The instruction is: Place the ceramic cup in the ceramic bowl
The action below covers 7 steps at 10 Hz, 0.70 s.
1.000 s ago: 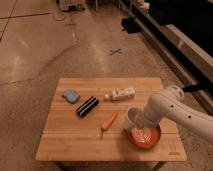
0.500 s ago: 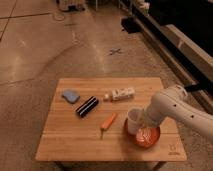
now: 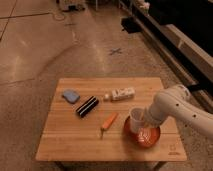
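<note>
The gripper is opening at the ceramic cup, though its fingers are hidden behind the cup and the white arm, so whether they are gripping cannot be made out. The cup is sitting upright at the left rim of the ceramic bowl, overlapping that rim; whether it is resting on the bowl or hanging just above it is unclear. The bowl, glossy orange-red with pale streaks inside, is lying near the right front of the wooden table. Compared with half a second ago, the cup is sitting slightly closer to the bowl's middle, while the bowl itself is lying where it was. Further left, an orange carrot-like item, a dark striped bar, a blue sponge and a white carton are lying well apart from the bowl. The arm is running off the right edge.
</note>
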Tool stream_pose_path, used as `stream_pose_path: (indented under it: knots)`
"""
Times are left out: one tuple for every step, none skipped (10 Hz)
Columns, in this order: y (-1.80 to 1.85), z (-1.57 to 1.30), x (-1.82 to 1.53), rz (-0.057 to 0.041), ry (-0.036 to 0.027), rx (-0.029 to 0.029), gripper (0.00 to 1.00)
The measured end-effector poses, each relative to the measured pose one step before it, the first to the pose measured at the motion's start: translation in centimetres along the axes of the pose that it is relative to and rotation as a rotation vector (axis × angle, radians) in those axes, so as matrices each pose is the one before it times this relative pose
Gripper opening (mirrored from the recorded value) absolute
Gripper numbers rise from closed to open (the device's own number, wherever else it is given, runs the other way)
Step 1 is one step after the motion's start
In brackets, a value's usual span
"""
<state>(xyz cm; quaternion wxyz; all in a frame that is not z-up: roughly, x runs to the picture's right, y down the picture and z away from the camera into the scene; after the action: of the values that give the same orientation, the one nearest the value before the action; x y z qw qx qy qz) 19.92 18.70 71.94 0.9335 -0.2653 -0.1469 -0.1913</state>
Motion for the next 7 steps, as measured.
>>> stream_pose_path:
  knots:
    - [0.031,0.094,0.246,-0.0003,0.00712,0.00099,0.38]
    - [-0.017,0.03,0.238,-0.00209,0.0119,0.00369,0.51]
    - [-0.033,-0.016,0.197,-0.0025,0.01031,0.0052,0.62]
    - [-0.016,-0.028,0.116,-0.00208,0.0072,0.00407,0.71]
    - [-0.05,-0.087,0.111,-0.00138,0.00469,0.00516,0.79]
    - [-0.015,-0.135,0.086,-0.00088,0.00056,0.00388,0.8]
    - [-0.039,-0.291,0.011,-0.00599,-0.00209,0.00463,0.8]
